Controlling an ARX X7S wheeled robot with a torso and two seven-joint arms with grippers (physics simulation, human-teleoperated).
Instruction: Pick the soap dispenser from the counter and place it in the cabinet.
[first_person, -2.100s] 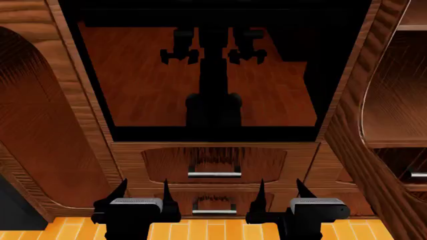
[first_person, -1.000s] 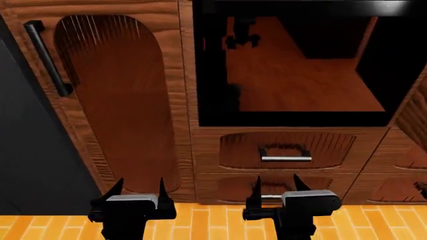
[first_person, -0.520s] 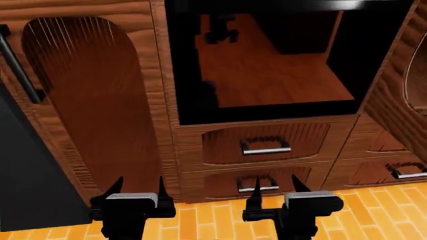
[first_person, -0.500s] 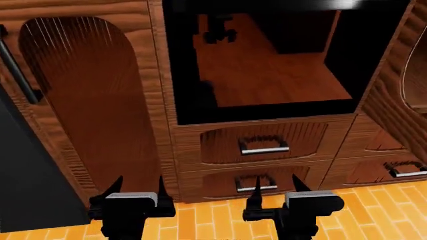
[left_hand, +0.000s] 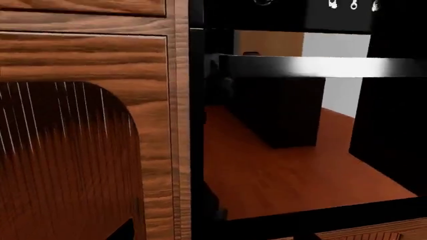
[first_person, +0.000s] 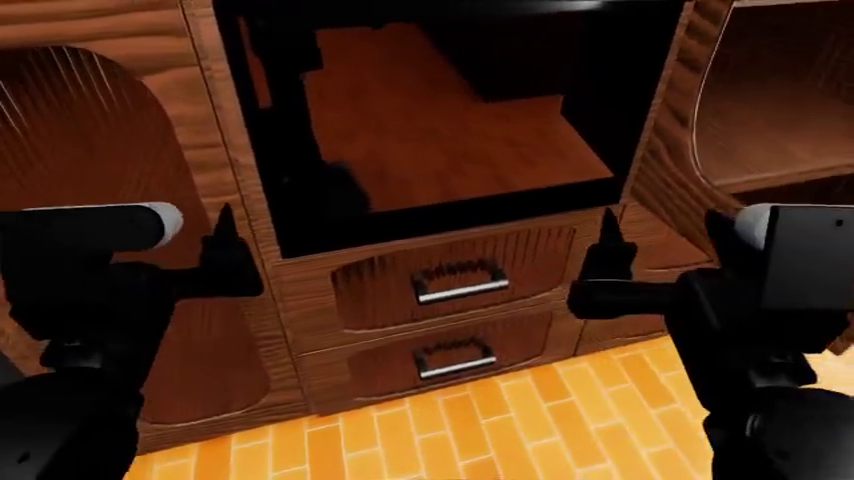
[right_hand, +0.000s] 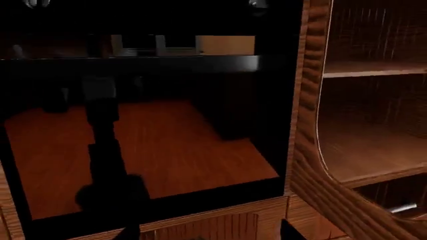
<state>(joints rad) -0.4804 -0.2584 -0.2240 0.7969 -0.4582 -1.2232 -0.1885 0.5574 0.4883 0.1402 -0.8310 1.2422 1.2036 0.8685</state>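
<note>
I've raised both arms and swung right along the cabinet (first_person: 320, 290); left gripper (first_person: 220, 262) and right gripper (first_person: 603, 268) at nine and three, whether parted or clenched I cannot tell; no dispenser visible.

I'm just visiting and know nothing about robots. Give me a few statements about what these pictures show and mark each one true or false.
1. The robot faces a dark wood cabinet. True.
2. The soap bottle is held in the right end effector. False: no soap bottle shows in any view, and nothing is seen between its fingers.
3. Two drawers with silver bar handles sit one above the other below the dark glossy panel. True: the upper drawer lies above the lower drawer.
4. The floor is grey stone. False: the floor is orange planks.
5. Open shelves lie to the right of the dark panel. True.
6. The left end effector touches a drawer handle. False: it hangs clear of both handles.
</note>
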